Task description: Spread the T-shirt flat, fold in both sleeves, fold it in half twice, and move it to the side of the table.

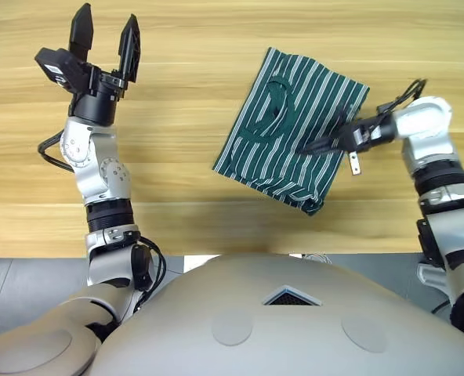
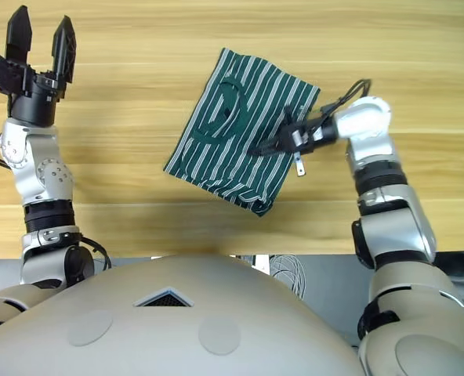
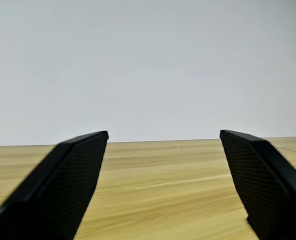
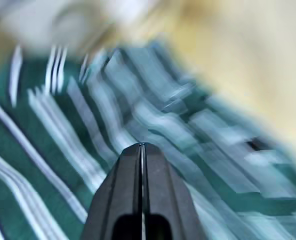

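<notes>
The green T-shirt [image 1: 265,160] with white stripes lies folded into a compact rectangle on the wooden table [image 1: 177,102], right of centre and turned at an angle, with its neckline on top. My right gripper [image 1: 306,149] is shut, its tips low over the shirt's right half; the right wrist view shows the two fingers [image 4: 130,165] pressed together with nothing between them above the striped cloth [image 4: 48,150]. Whether the tips touch the cloth is unclear. My left gripper [image 1: 106,16] stands open and raised at the far left, well away from the shirt; its fingers [image 3: 73,175] are spread wide over bare table.
The table's front edge [image 1: 216,252] runs just in front of me, close to the shirt's nearest corner [image 1: 312,208]. Bare wood spreads to the left of the shirt and behind it. A small metal bracket sticks out from my right gripper.
</notes>
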Controlling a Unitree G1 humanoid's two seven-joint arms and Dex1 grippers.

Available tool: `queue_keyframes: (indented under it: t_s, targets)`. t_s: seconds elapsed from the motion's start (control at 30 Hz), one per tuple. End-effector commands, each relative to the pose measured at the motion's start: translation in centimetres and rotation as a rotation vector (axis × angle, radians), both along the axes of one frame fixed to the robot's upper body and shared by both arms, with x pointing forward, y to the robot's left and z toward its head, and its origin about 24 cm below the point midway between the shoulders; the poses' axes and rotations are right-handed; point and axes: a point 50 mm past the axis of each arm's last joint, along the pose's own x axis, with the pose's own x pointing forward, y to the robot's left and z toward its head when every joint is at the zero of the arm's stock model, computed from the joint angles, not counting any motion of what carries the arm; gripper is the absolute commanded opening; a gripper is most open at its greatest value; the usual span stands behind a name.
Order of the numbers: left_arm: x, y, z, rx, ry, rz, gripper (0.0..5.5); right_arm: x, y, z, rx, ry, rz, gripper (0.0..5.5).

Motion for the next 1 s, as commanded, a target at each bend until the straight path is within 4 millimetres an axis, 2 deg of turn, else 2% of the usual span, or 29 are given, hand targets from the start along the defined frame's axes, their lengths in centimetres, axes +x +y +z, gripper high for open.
queue_keyframes:
  t_s: [0.03,0.13,0.2,0.27,0.37,0.43,0.57,0.73,0.9,1.0]
  targets:
    - [0.2,-0.2,0.6,0.021,-0.023,-0.007,4.04,1.1,-1.1,0.6,-0.035,-0.065,-0.131,0.07]
    - [0.3,-0.3,0.6,0.021,-0.025,-0.011,4.04,3.8,-0.5,-1.0,-0.097,-0.093,-0.441,0.07]
    - [0.3,-0.3,0.5,0.024,-0.026,-0.014,4.04,5.0,0.6,-2.8,-0.167,-0.083,-0.608,0.07]
    - [0.3,-0.4,0.6,0.027,-0.030,-0.016,4.04,5.8,1.8,-4.3,-0.231,-0.087,-0.717,0.07]
    - [0.3,-0.4,0.4,0.027,-0.032,-0.018,4.04,6.8,3.3,-5.3,-0.279,-0.097,-0.824,0.07]
    - [0.3,-0.5,0.4,0.031,-0.033,-0.021,4.04,6.8,4.5,-6.2,-0.334,-0.098,-0.814,0.07]
    - [0.4,-0.6,0.4,0.033,-0.033,-0.027,4.04,5.5,7.6,-8.1,-0.389,-0.076,-0.674,0.07]
    - [0.4,-0.8,0.2,0.035,-0.026,-0.036,4.04,5.0,11.2,-8.1,-0.341,-0.088,-0.570,0.07]
    - [0.3,-0.9,0.2,0.036,-0.027,-0.042,4.04,4.5,12.1,-8.2,-0.314,-0.101,-0.539,0.07]
    - [0.2,-1.0,0.1,0.039,-0.025,-0.045,4.04,5.3,11.9,-7.1,-0.257,-0.121,-0.589,0.07]
